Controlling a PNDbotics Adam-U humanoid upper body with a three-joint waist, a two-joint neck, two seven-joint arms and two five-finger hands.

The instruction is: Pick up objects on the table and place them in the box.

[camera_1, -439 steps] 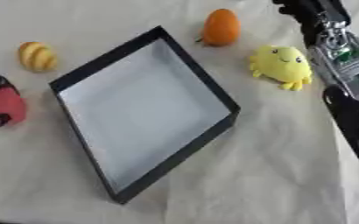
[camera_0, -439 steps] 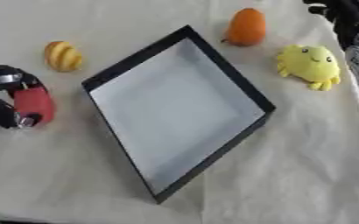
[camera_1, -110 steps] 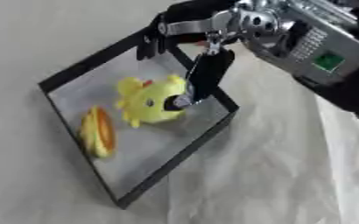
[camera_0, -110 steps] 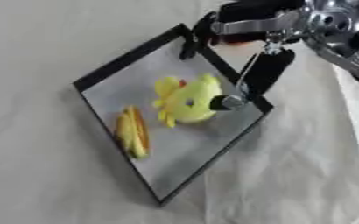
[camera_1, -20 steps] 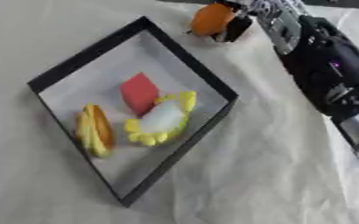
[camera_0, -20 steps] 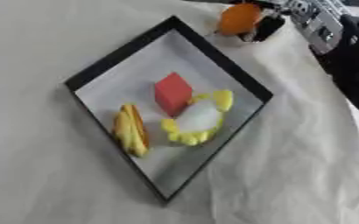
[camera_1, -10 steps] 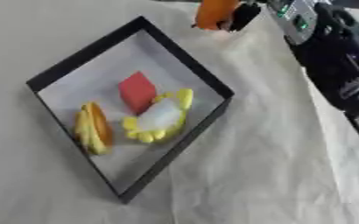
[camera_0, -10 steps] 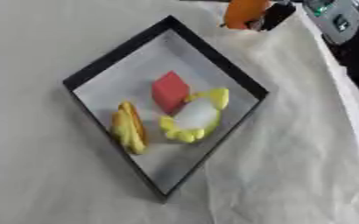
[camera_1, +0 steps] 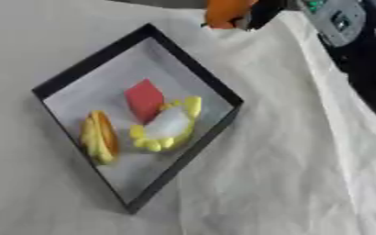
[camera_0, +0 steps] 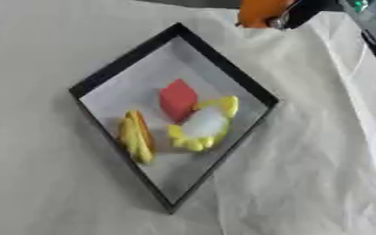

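- Since half a second ago the orange object (camera_0: 261, 12) sits higher in view at the far edge, beyond the box's (camera_0: 111, 73) far corner, with the right hand (camera_1: 265, 13) curled round it.
- It has left the bench (camera_0: 319, 174).
- Rounded and smooth-looking, it is probably light and may slip; a hold round its widest part looks safest.
- Unchanged from a second ago, the box contains a red block (camera_0: 178, 98), a yellow plush toy (camera_0: 201, 125) and a striped yellow object (camera_0: 135, 136).
- No left hand shows.
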